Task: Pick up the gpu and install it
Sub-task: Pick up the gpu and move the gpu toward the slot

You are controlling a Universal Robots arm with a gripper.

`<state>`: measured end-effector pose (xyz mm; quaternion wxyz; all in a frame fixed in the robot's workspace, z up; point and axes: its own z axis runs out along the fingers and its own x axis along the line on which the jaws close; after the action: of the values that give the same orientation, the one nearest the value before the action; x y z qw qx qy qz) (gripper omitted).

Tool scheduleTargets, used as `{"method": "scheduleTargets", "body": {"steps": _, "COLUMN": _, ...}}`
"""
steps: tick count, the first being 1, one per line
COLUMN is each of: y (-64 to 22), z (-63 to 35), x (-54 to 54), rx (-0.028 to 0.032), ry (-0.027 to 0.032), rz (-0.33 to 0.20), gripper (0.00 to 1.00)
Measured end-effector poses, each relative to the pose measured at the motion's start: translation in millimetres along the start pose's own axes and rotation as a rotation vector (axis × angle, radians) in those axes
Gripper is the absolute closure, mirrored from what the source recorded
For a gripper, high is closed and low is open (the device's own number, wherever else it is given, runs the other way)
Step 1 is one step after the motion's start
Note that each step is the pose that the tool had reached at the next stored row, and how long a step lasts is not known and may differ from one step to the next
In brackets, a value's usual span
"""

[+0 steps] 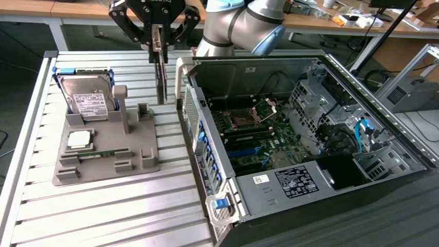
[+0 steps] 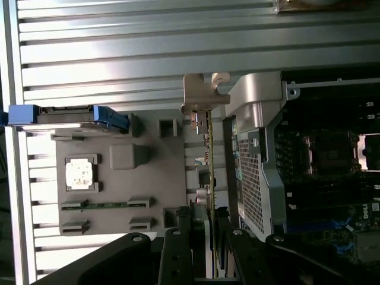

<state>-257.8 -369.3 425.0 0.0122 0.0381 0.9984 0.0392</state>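
Note:
The gpu [image 1: 162,77] hangs edge-on as a thin dark card, lifted above the slatted table between the grey parts holder [image 1: 137,139] and the open computer case [image 1: 302,134]. My gripper [image 1: 159,45] is shut on its upper edge, one black finger on each side. In the wrist view the gpu [image 2: 209,166] runs away from my gripper [image 2: 202,221] as a thin line. Its silvery end bracket [image 2: 202,95] is at the far end, close beside the case's perforated rear wall [image 2: 252,178]. The motherboard [image 1: 260,139] lies exposed inside the case.
The grey holder carries a silver hard drive [image 1: 86,98] in a blue-edged cradle, a square processor chip [image 1: 79,139] and a narrow green memory stick [image 1: 103,153]. Drive cages and blue cables [image 1: 363,131] fill the case's far side. Benches with clutter stand behind the table.

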Motion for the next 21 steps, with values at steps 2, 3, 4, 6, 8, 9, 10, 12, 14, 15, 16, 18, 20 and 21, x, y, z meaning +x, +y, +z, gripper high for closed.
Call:
{"method": "scheduleTargets", "body": {"steps": 2, "y": -0.2, "z": 0.0, "x": -1.5, "rx": 0.0000, "ry": 0.0000, "rz": 0.000, "gripper": 0.73}}
{"method": "scheduleTargets", "body": {"steps": 3, "y": -0.3, "z": 0.0, "x": -2.1, "rx": 0.0000, "ry": 0.0000, "rz": 0.000, "gripper": 0.73}}
{"method": "scheduleTargets", "body": {"steps": 4, "y": -0.4, "z": 0.0, "x": -2.7, "rx": 0.0000, "ry": 0.0000, "rz": 0.000, "gripper": 0.73}}
{"method": "scheduleTargets", "body": {"steps": 6, "y": -0.6, "z": 0.1, "x": -4.0, "rx": 0.0000, "ry": 0.0000, "rz": 0.000, "gripper": 0.73}}
{"method": "scheduleTargets", "body": {"steps": 8, "y": -1.0, "z": 0.1, "x": -5.1, "rx": 0.0000, "ry": -0.0001, "rz": 0.000, "gripper": 0.73}}
{"method": "scheduleTargets", "body": {"steps": 9, "y": -1.1, "z": 0.1, "x": -5.6, "rx": 0.0000, "ry": 0.0000, "rz": 0.000, "gripper": 0.73}}
{"method": "scheduleTargets", "body": {"steps": 10, "y": -1.3, "z": 0.0, "x": -6.4, "rx": 0.0000, "ry": 0.0000, "rz": 0.000, "gripper": 0.73}}
{"method": "scheduleTargets", "body": {"steps": 12, "y": -1.6, "z": 0.0, "x": -7.7, "rx": 0.0000, "ry": 0.0000, "rz": 0.000, "gripper": 0.73}}
{"method": "scheduleTargets", "body": {"steps": 14, "y": -2.1, "z": 0.0, "x": -8.7, "rx": 0.0000, "ry": 0.0000, "rz": 0.000, "gripper": 0.73}}
{"method": "scheduleTargets", "body": {"steps": 15, "y": -2.4, "z": 0.0, "x": -9.3, "rx": 0.0000, "ry": 0.0000, "rz": 0.000, "gripper": 0.73}}
{"method": "scheduleTargets", "body": {"steps": 16, "y": -2.6, "z": 0.0, "x": -9.9, "rx": 0.0000, "ry": 0.0000, "rz": 0.000, "gripper": 0.73}}
{"method": "scheduleTargets", "body": {"steps": 18, "y": -3.1, "z": 0.0, "x": -11.1, "rx": 0.0000, "ry": 0.0000, "rz": 0.000, "gripper": 0.73}}
{"method": "scheduleTargets", "body": {"steps": 20, "y": -3.4, "z": 0.0, "x": -12.5, "rx": 0.0001, "ry": 0.0000, "rz": 0.000, "gripper": 0.73}}
{"method": "scheduleTargets", "body": {"steps": 21, "y": -3.7, "z": 0.0, "x": -13.7, "rx": 0.0000, "ry": 0.0000, "rz": 0.000, "gripper": 0.73}}
